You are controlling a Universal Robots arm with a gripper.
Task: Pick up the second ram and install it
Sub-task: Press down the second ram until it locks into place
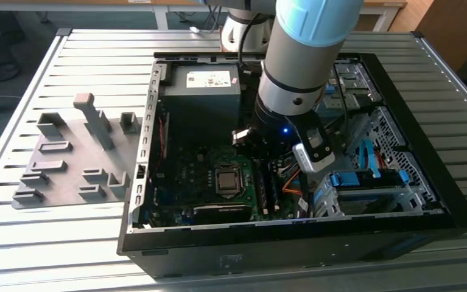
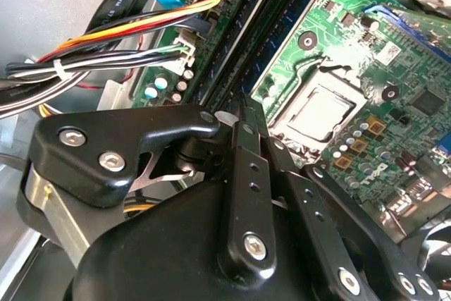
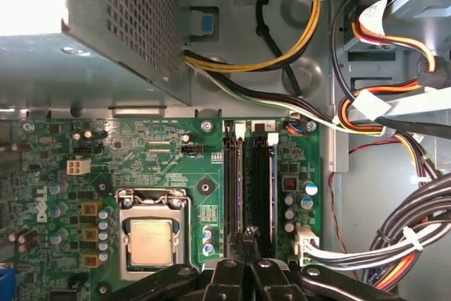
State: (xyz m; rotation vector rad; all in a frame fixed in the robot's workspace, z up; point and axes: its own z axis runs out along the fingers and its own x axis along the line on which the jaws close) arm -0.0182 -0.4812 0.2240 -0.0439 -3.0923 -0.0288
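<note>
Gripper [image 3: 246,239] closed over the slots, second ram [image 3: 232,174] seated just beyond

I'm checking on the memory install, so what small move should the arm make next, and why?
Probably a short, straight push down, as a judgement only. The gripper sits right at the two long black memory slots, beside the square silver processor socket on the green motherboard. Whether a memory strip is fully seated there I cannot tell.

White print marks the motherboard [image 3: 162,153]; the DELL logo reads clearly.
</note>
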